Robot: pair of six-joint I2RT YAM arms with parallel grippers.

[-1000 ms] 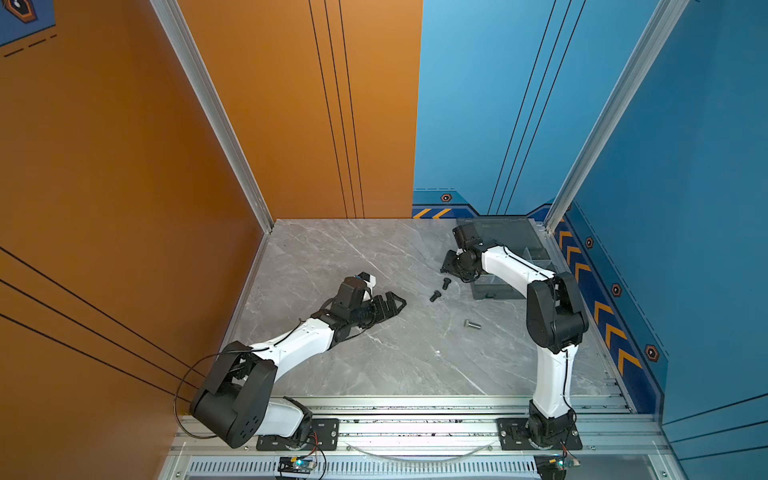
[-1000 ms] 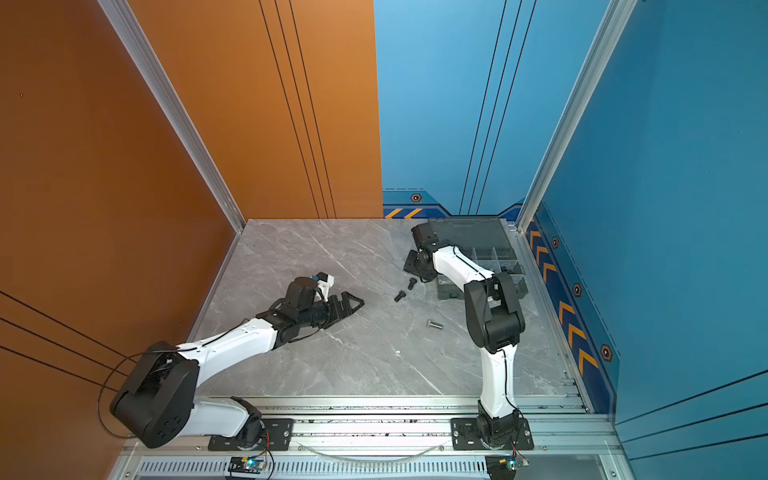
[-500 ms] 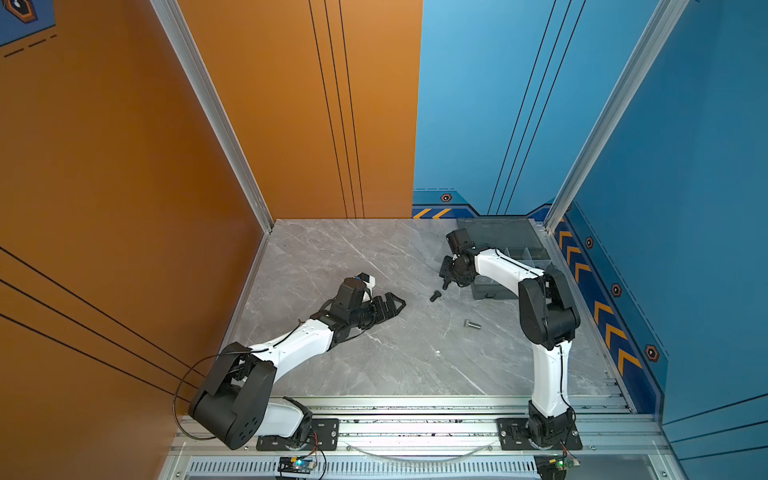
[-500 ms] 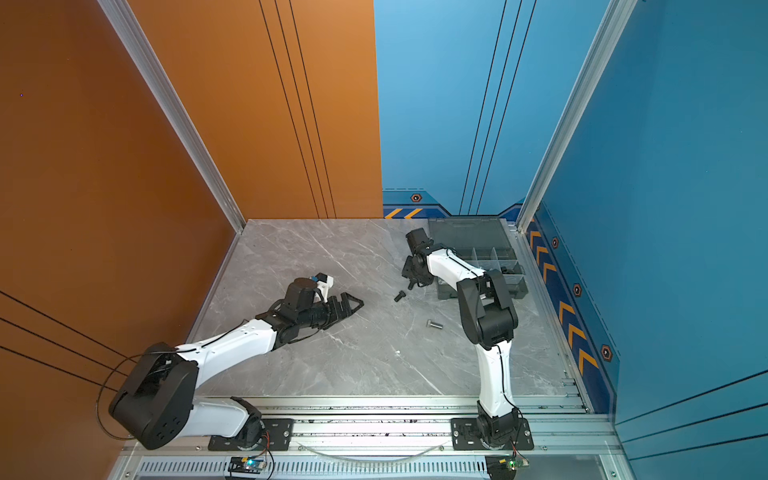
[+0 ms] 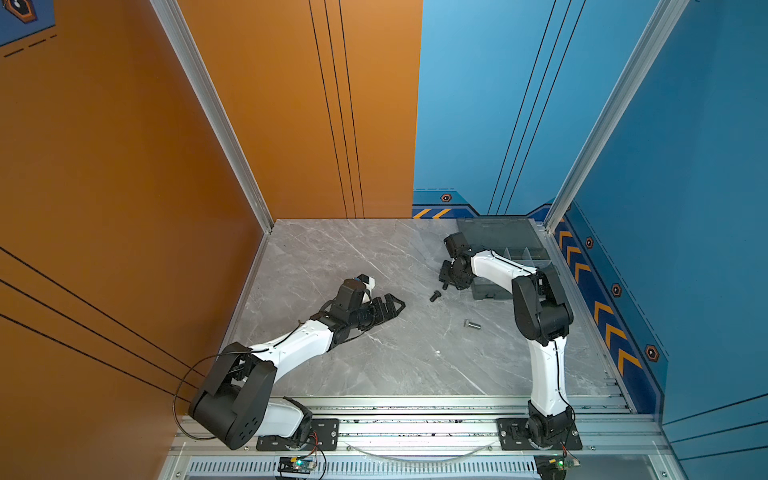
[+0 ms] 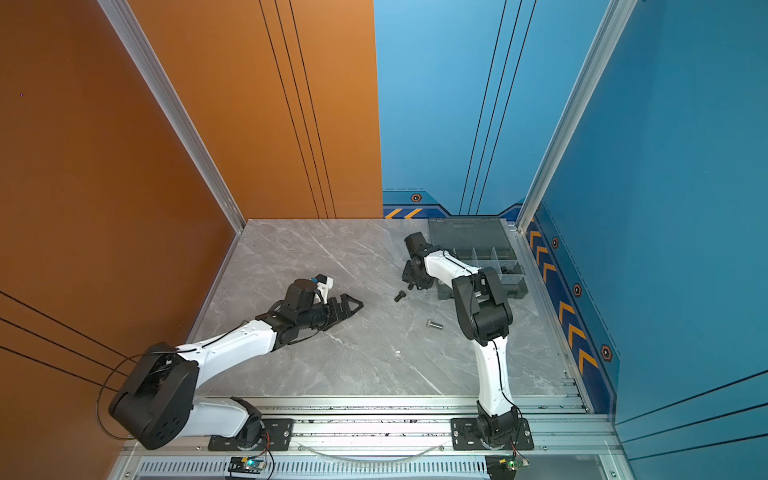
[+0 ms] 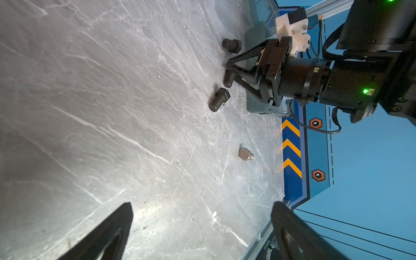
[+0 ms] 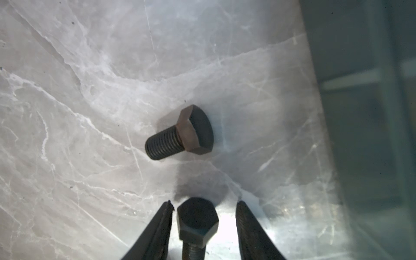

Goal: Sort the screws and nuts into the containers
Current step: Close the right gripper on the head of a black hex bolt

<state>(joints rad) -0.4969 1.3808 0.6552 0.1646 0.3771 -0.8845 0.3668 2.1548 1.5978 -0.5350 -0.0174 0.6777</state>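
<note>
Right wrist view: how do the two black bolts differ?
The farther bolt lies on its side, clear of the right hand; the nearer bolt sits between its open fingers, gaps showing. The farther bolt shows its whole shank; the nearer bolt mostly its head. Both are black hex-heads.

**Marble worktop carrying a box and loose bolts**

The grey-veined worktop is carrying a smoky organizer box, and its lid is lying open and flat behind the box. One black bolt is lying on its side just beside the box. A second black bolt is lying farther out from the box, and a third black bolt is sitting tilted between them. A silver bolt is lying well clear of the box's front corner.
</note>
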